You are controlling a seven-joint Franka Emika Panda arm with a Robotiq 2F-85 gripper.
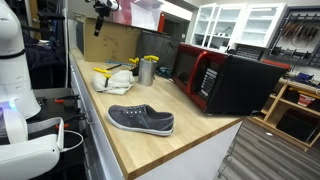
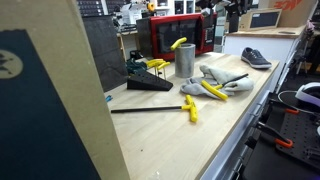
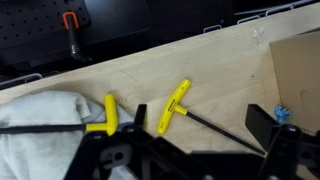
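Note:
In the wrist view my gripper (image 3: 200, 128) is open and empty, high above the wooden worktop (image 3: 200, 65). A yellow T-handle hex key (image 3: 174, 106) lies between its two black fingers, with the dark shaft running right. A second yellow T-handle key (image 3: 108, 117) rests on white gloves (image 3: 40, 125) to the left. In an exterior view the gripper (image 1: 98, 24) hangs near the far end of the counter, above the gloves (image 1: 112, 78). The yellow key (image 2: 190, 108) and the gloves (image 2: 215, 83) also show in an exterior view.
A red and black microwave (image 1: 215, 78) stands along the counter and a grey shoe (image 1: 140, 120) lies near its front end. A metal cup (image 1: 148, 70) holding a yellow tool stands beside the gloves. Cardboard (image 3: 300, 70) is at the right. A black wedge (image 2: 150, 85) lies behind the key.

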